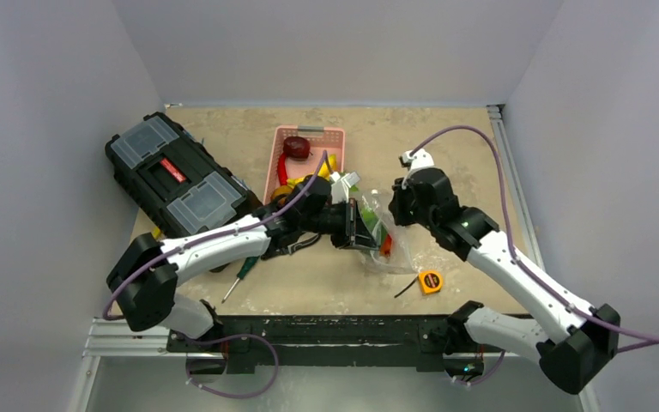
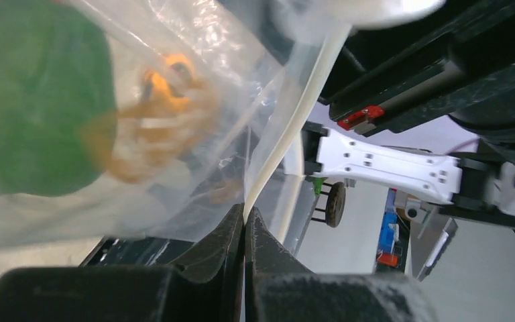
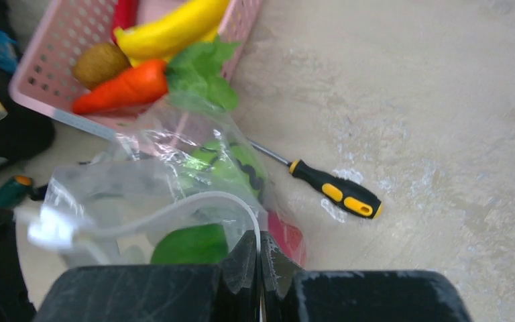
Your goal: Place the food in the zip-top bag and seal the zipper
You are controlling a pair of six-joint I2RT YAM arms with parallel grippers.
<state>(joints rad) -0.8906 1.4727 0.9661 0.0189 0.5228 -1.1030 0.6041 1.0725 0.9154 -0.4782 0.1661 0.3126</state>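
My left end effector (image 2: 244, 225) and right end effector (image 3: 260, 247) were each clamped on the zipper (image 2: 289, 127), bag (image 1: 395, 245) between them beside the basket (image 1: 309, 130), food (image 2: 33, 100) inside; best bet: hold strip taut, slide one pinch along.

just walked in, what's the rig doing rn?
Both arms are holding the zip-top bag mid-table. The left gripper is shut on the zipper, and the right gripper is shut on the bag's mouth edge. Green food is inside. In the right wrist view the mouth gapes open, so it is not yet sealed. More food sits in the pink basket.
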